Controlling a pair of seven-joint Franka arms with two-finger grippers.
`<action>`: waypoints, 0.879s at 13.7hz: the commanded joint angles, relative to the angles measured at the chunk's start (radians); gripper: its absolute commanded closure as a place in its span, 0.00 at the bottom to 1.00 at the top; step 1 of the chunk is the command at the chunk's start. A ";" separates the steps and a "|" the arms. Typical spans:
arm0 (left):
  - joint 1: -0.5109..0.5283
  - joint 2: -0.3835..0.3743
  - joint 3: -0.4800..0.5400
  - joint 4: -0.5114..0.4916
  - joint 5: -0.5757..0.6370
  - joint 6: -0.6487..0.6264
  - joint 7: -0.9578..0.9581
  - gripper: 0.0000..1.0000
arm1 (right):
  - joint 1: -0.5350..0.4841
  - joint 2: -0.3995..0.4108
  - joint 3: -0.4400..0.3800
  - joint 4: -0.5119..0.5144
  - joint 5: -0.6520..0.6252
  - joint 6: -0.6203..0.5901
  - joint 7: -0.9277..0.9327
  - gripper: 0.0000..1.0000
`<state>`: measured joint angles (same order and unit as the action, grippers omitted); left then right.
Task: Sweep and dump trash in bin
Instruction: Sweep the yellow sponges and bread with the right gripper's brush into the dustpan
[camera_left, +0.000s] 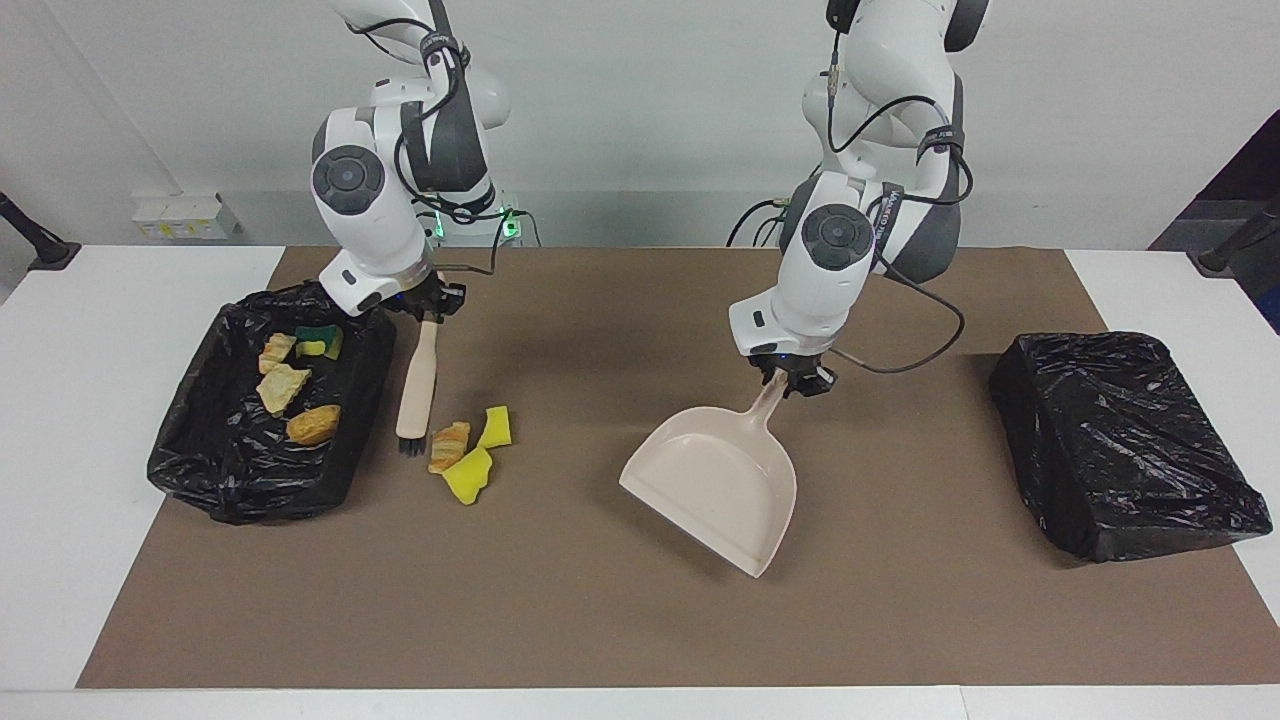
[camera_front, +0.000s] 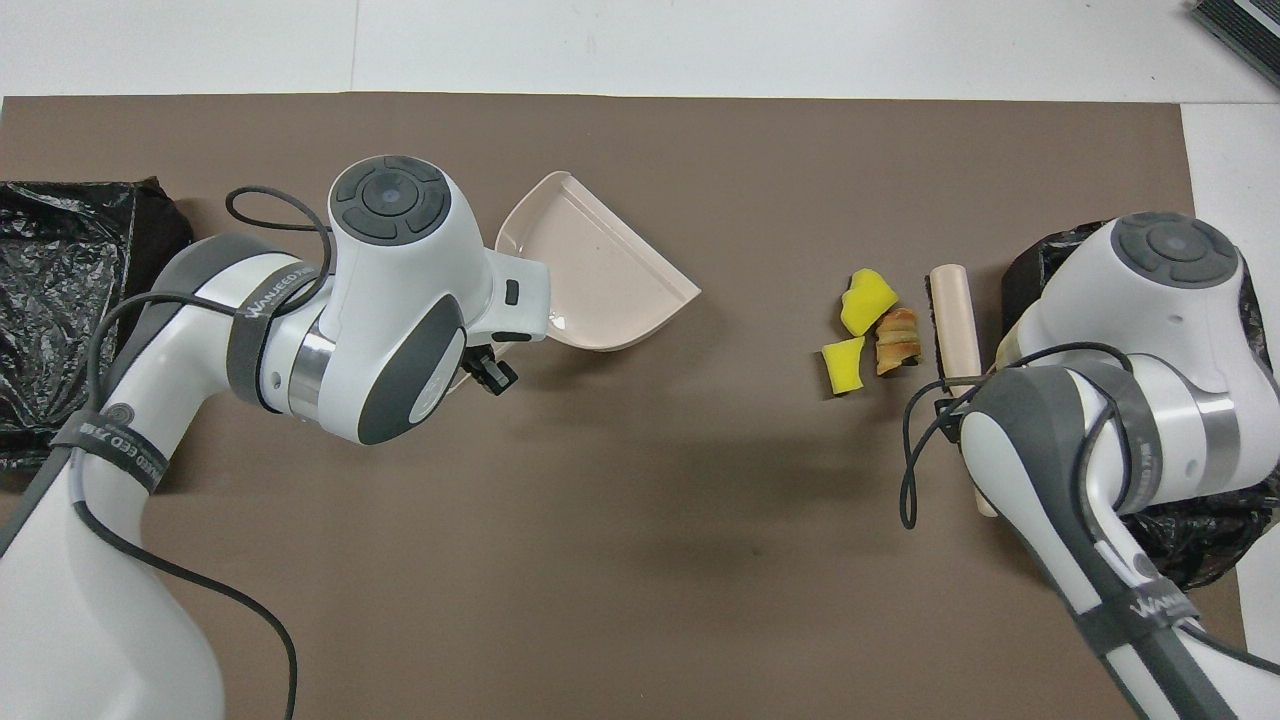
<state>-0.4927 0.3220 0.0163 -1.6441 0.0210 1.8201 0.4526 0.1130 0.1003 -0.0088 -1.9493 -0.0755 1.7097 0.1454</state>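
Note:
My right gripper (camera_left: 432, 305) is shut on the handle of the beige hand brush (camera_left: 418, 375). The brush hangs down with its black bristles (camera_left: 410, 443) at the brown mat, right beside the loose trash. That trash is a golden pastry piece (camera_left: 449, 445) and two yellow foam chunks (camera_left: 495, 427) (camera_left: 467, 477); all three also show in the overhead view (camera_front: 897, 340). My left gripper (camera_left: 790, 378) is shut on the handle of the beige dustpan (camera_left: 715, 480), held tilted over the middle of the mat, apart from the trash. The dustpan (camera_front: 590, 270) looks empty.
A black-bagged bin (camera_left: 240, 470) at the right arm's end holds a green-and-yellow sponge (camera_left: 320, 340), bread pieces (camera_left: 283, 388) and a pastry (camera_left: 313, 425). A second black-bagged box (camera_left: 1120, 440) sits at the left arm's end. The brown mat (camera_left: 600, 620) covers the white table.

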 joint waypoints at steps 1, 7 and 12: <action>-0.045 -0.001 -0.004 0.009 0.075 -0.031 0.055 1.00 | -0.022 0.094 0.015 0.095 -0.047 -0.018 -0.035 1.00; -0.118 0.019 -0.006 0.000 0.204 -0.065 0.118 1.00 | -0.059 0.179 0.018 0.115 -0.006 -0.007 -0.047 1.00; -0.168 0.026 -0.006 -0.017 0.220 -0.090 0.169 1.00 | -0.035 0.179 0.018 0.090 0.059 -0.015 -0.012 1.00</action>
<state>-0.6318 0.3563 -0.0016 -1.6525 0.2187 1.7527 0.6045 0.0793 0.2720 0.0036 -1.8613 -0.0400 1.7047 0.1245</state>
